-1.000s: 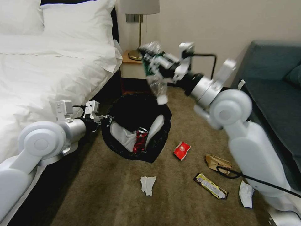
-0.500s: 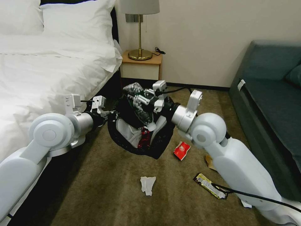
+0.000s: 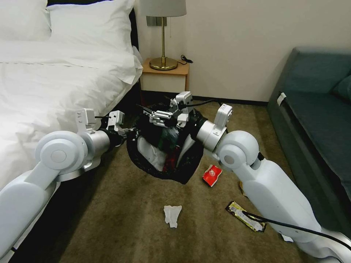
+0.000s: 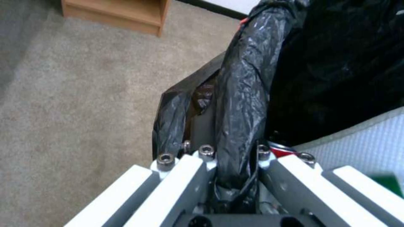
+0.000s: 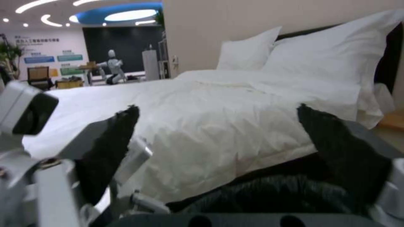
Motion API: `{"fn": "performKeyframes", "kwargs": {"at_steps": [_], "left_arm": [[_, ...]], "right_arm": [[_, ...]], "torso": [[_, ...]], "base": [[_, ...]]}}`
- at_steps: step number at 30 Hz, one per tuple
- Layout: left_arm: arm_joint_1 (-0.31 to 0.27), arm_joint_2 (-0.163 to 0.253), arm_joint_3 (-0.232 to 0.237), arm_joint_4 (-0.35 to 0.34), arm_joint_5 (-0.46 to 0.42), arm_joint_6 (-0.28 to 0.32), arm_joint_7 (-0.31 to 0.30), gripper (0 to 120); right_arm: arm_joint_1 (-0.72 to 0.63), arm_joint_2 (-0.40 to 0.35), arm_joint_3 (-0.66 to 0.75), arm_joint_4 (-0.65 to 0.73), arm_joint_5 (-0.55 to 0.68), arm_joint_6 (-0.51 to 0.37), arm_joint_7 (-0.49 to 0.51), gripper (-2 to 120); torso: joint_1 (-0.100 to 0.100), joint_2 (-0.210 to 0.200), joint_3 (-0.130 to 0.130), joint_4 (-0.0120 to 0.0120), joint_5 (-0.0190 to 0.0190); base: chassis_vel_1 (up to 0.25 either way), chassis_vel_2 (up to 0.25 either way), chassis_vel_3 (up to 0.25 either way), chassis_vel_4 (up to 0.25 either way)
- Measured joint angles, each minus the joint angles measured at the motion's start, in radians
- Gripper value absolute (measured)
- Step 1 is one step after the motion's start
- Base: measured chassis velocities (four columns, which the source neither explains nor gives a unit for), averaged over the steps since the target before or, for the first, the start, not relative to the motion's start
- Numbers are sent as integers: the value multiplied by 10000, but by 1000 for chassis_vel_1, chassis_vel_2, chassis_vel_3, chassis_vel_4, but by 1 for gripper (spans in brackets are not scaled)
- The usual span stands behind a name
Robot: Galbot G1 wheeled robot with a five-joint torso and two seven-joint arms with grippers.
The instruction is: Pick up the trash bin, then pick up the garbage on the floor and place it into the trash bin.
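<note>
bottle (image 3: 169, 136) dropped into black-lined (crinkly) trash bin (image 3: 190, 166).

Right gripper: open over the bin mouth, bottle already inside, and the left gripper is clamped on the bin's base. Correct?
One thing is off: the left gripper is clamped on the trash bin's bag-covered rim, not its base, as the left wrist view shows. The rest stands: in the head view the right gripper is open over the bin mouth and the green-label bottle lies inside.
</note>
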Motion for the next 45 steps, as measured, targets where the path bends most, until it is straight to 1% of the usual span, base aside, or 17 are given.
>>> {"fn": "performKeyframes", "kwargs": {"at_steps": [10,15,21,23,27,28,29,30,31,32,34,36,37,38,42,44,45], "left_arm": [[0,40,-63,-60,6,1,41,1],[112,56,-205,-28,47,0,53,1],[432,96,-548,-46,221,1,129,1],[653,121,-807,-173,271,1,149,1],[943,271,-1160,-256,334,1,223,1],[1062,337,-1285,-286,369,1,299,1],[1281,423,-1508,-316,446,1,421,1],[1281,423,-1508,-316,446,1,421,1],[1416,434,-1653,-327,510,1,464,1],[1416,434,-1653,-327,510,1,464,1],[1399,424,-1706,-252,579,1,597,1],[1333,404,-1705,-217,594,2,606,1],[1331,396,-1721,-226,633,0,573,1],[1434,415,-1774,-303,636,0,502,1],[1617,480,-1844,-426,642,2,440,1],[1733,535,-1951,-563,635,2,426,1],[1733,535,-1951,-563,635,2,426,1]], "right_arm": [[227,15,559,-61,168,-39,122,100],[422,16,1084,86,554,-163,486,100],[857,-122,1745,226,1044,-323,1272,100],[849,-315,2140,152,1162,-455,1593,100],[542,-745,2657,-23,1151,-756,1606,100],[371,-931,2892,-40,1141,-893,1507,100],[-223,-1498,3584,16,1161,-1143,1279,100],[-223,-1498,3584,16,1161,-1143,1279,100],[-968,-2014,4193,151,1226,-1223,911,100],[-968,-2014,4193,151,1226,-1223,911,100],[-2073,-2542,4816,129,1198,-1246,335,100],[-2547,-2652,4978,3,1127,-1229,115,100],[-3086,-2719,5070,-285,849,-1128,-168,100],[-3473,-2734,5071,-670,482,-941,-487,100],[-4103,-2797,5131,-1273,-205,-533,-1047,100],[-4763,-2911,5348,-1898,-605,-225,-1912,100],[-4763,-2911,5348,-1898,-605,-225,-1912,100]], "torso": [[0,0,-1,0,1],[0,0,0,-1,1],[0,0,0,0,0],[0,0,0,2,-1],[0,0,0,0,2],[1,0,0,1,8],[-1,0,-1,0,-1],[-1,0,-1,0,-1],[-1,0,-1,0,7],[-1,0,-1,0,7],[-2,0,-2,-2,-3],[-1,0,-2,-4,1],[-1,1,-2,-8,9],[-1,1,-2,-3,4],[-1,0,0,0,7],[-2,1,-2,1,-6],[-2,1,-2,1,-6]], "base": [[0,0,0,0],[0,0,0,0],[0,0,0,0],[0,0,0,0],[0,0,0,0],[0,0,0,0],[0,0,0,0],[0,0,0,0],[0,0,0,0],[0,0,0,0],[0,0,0,0],[0,0,0,0],[0,0,0,0],[0,0,0,0],[0,0,0,0],[0,0,0,0],[0,0,0,0]]}}
